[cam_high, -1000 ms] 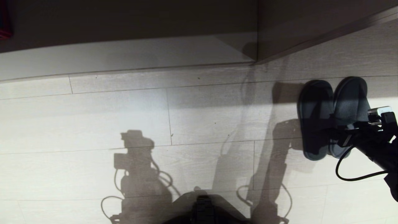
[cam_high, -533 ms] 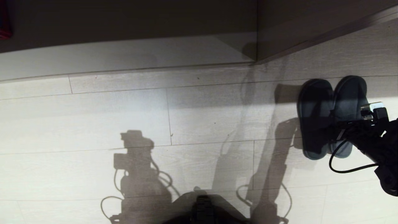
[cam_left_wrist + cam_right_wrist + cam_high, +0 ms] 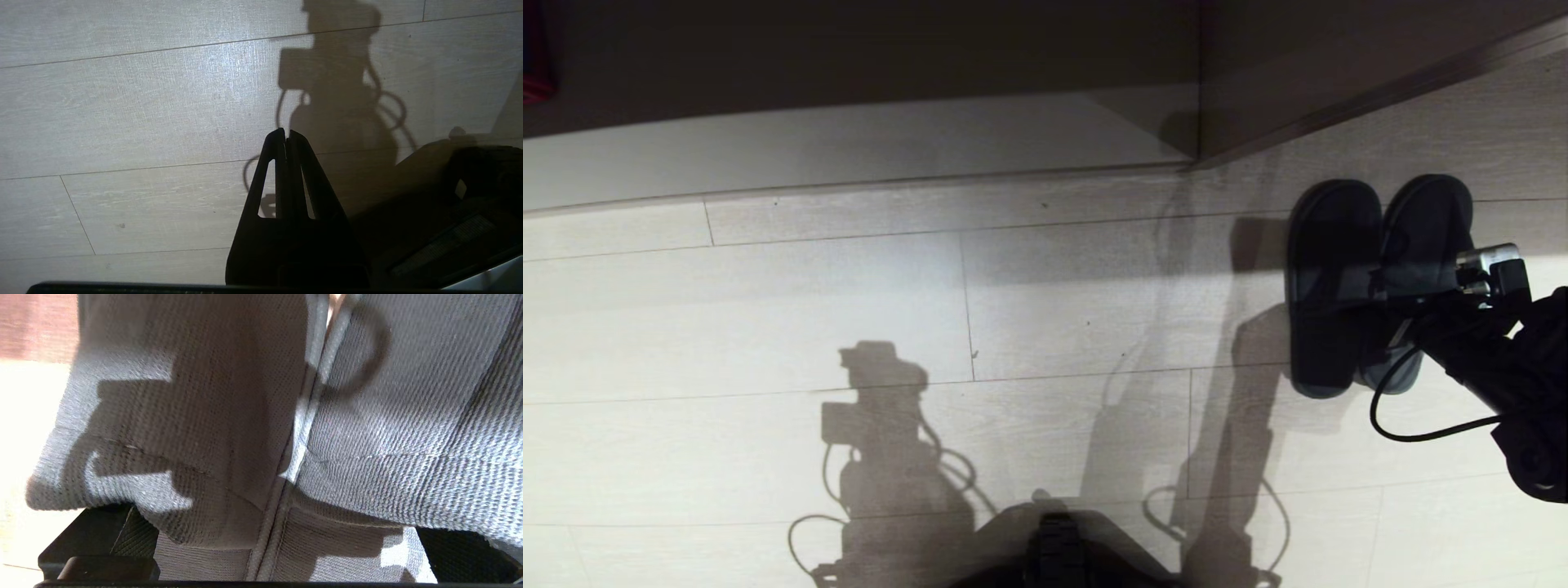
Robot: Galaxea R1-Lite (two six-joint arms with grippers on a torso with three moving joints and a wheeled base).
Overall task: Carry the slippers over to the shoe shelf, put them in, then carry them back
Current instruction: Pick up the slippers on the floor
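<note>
Your right end effector (image 3: 1388, 314) is spread wide around both slippers (image 3: 1372, 282), lowered beside the shoe shelf (image 3: 866, 155); shelving and return remain.

Pale wood-grain floor (image 3: 849, 310) planks run across the view, lit brightly in the middle with dark shadows (image 3: 890, 441) cast over them. A small red object (image 3: 535, 53) sits at the far left edge, in deep shade.

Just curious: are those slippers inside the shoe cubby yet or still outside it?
Outside: the slippers sit side by side on bare floor, short of the shoe shelf.
</note>
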